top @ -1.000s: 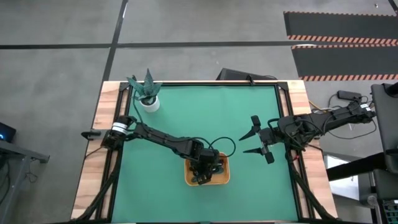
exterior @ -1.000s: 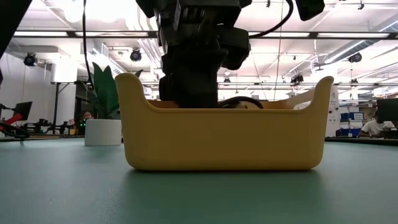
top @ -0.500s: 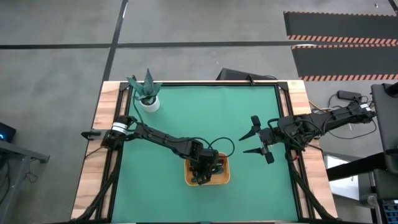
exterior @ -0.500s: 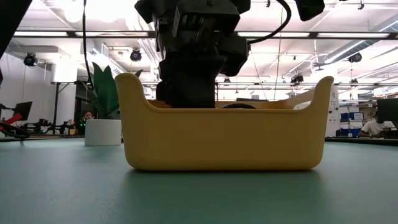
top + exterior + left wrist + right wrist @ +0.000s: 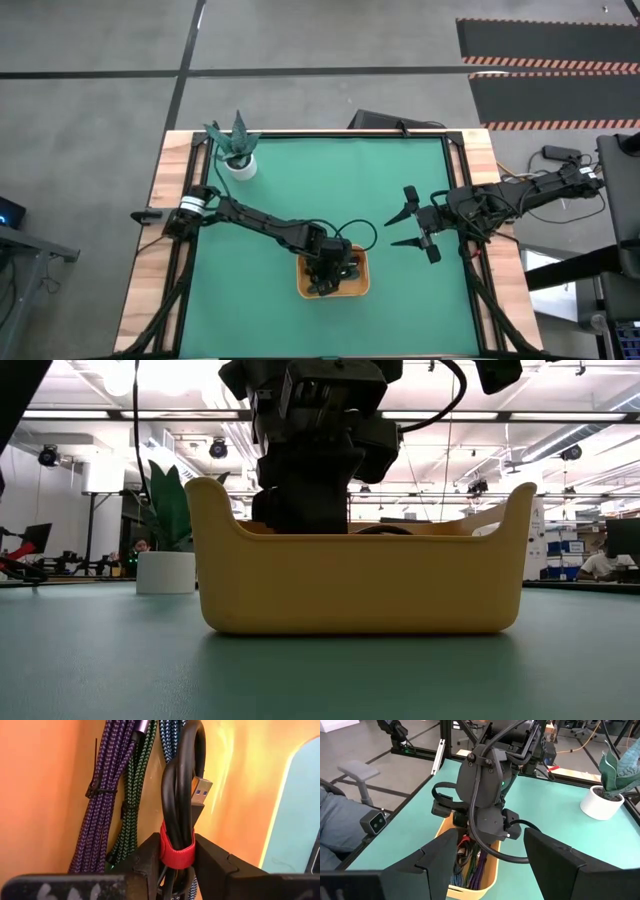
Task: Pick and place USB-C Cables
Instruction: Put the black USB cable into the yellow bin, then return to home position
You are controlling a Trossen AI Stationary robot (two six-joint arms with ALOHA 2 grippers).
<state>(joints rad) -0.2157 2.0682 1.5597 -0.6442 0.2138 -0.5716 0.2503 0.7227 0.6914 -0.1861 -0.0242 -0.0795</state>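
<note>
The orange tray (image 5: 303, 288) stands near the table's near edge; the low view shows its wall (image 5: 360, 585). My left gripper (image 5: 335, 272) reaches down into it, shut on the black cable with the red band (image 5: 182, 780). The purple bundle (image 5: 100, 805), the green bundle (image 5: 132, 795) and the teal bundle (image 5: 169, 735) lie side by side on the tray floor next to it. My right gripper (image 5: 389, 232) hovers open over the table's right half, away from the tray. My left gripper pinches the black cable at its red band (image 5: 176, 854) between the two fingers (image 5: 147, 862), one on each side. It comes from above, pointing down into the tray, fingers across the bundle. The looped end and the USB plug (image 5: 200, 790) reach deeper into the tray.
A white pot with a green plant (image 5: 238, 160) stands at the table's far left corner. Green mat lies bare around the tray on all sides. The left arm's black wire (image 5: 362, 232) loops over the mat just beyond the tray.
My left gripper has sunk a little deeper into the tray, carrying the black cable down with it. The cable loop that stood above the tray's rim a second ago now barely shows over it. The last half second shows no further movement.
</note>
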